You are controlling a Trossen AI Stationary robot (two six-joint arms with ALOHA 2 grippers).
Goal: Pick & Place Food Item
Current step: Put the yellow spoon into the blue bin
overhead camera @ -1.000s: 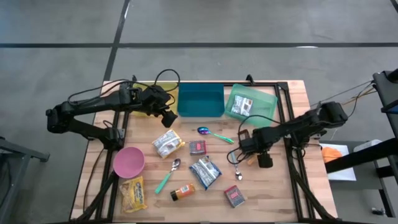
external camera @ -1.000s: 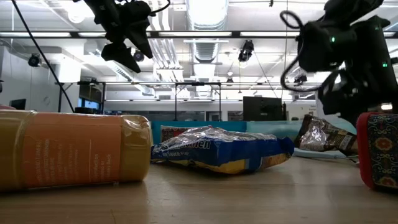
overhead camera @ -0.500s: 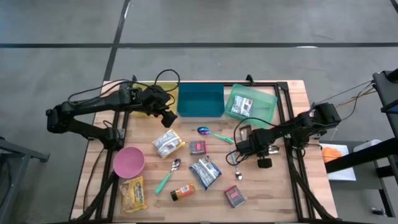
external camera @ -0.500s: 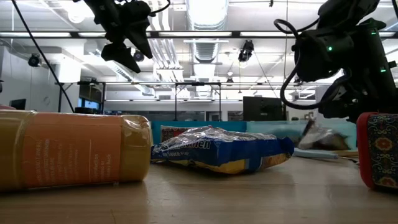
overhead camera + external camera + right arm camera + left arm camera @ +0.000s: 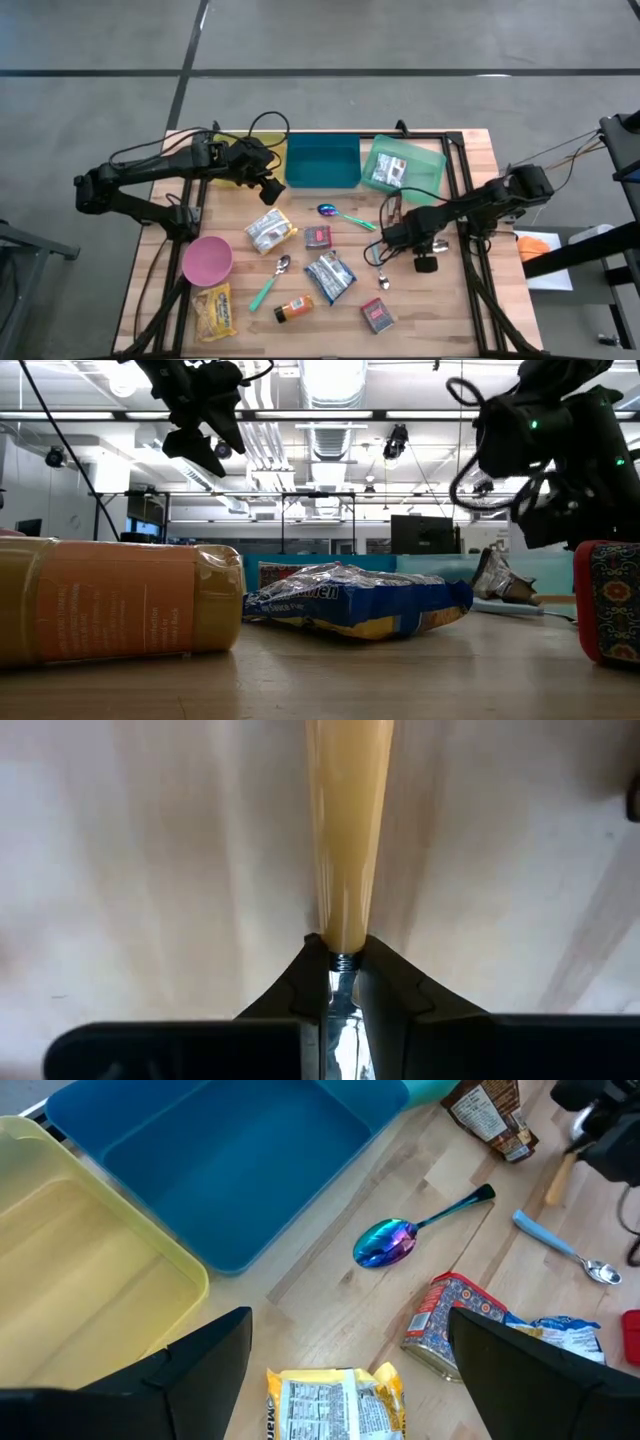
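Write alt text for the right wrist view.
The right end effector is shut on a utensil, its dark fingers pinching the metal neck just below a tan wooden handle. The handle stretches away over the light wooden table.

Lab, ceiling ducts (image 5: 330, 435), monitor (image 5: 422, 534)

The wooden-handled utensil (image 5: 346, 830) runs off the picture's edge, its metal end hidden between claw fingers (image 5: 395, 990).

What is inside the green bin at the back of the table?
The green bin holds one silvery-white snack packet, lying toward its left side. The rest of its floor shows bare from above; anything beneath the packet is covered and cannot be seen.
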